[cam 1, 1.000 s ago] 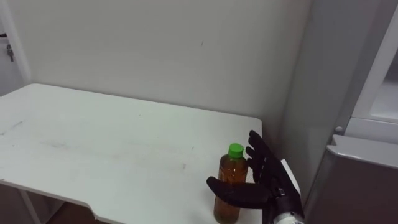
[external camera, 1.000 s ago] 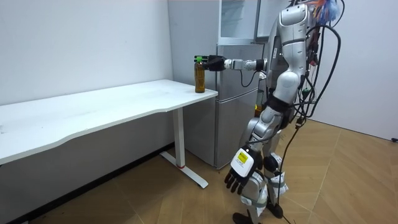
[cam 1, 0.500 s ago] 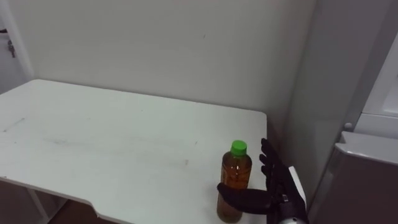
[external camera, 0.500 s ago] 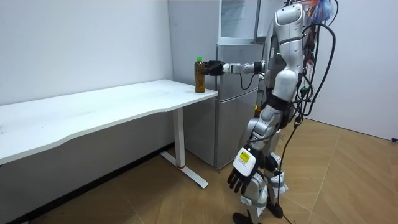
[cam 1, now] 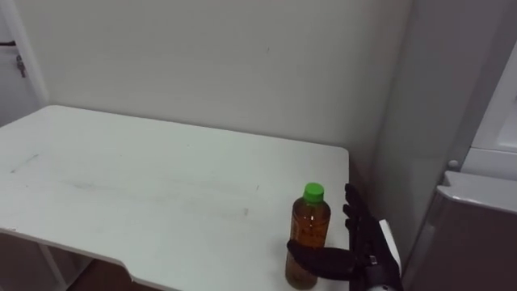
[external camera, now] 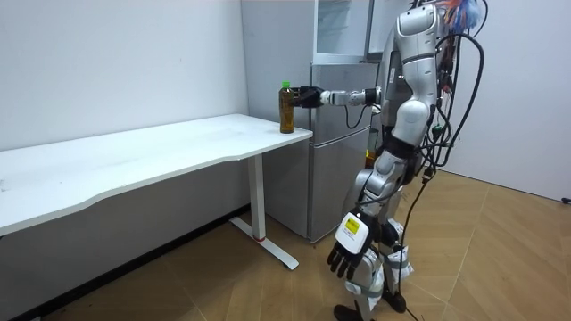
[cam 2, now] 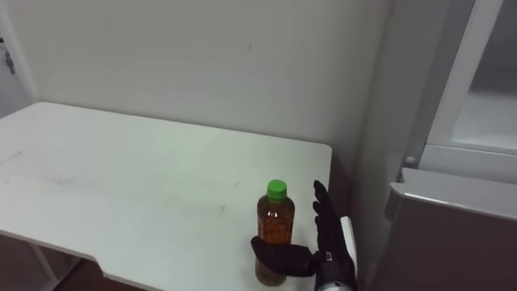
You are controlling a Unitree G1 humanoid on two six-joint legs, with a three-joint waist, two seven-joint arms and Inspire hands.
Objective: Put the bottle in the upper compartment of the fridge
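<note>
An amber bottle (cam 1: 309, 236) with a green cap stands upright near the right front corner of the white table (cam 1: 145, 186). My right hand (cam 1: 365, 241) is open just to the right of it, fingers straight and pointing forward. Its thumb reaches across the front of the bottle's lower half. In the room view I stand beside the grey fridge (external camera: 335, 134) with my right arm stretched out to the bottle (external camera: 285, 107). My left hand (external camera: 348, 251) hangs by my leg with relaxed fingers.
The fridge (cam 1: 477, 218) stands right of the table, its side wall close behind my right hand. Its upper compartment (cam 1: 505, 121) shows a white inside. A plain wall runs behind the table. The table top stretches bare to the left.
My right hand has sunk a little beside the bottle, from cap height to the bottle's body. The bottle has stayed put. The eye view has shifted slightly.
</note>
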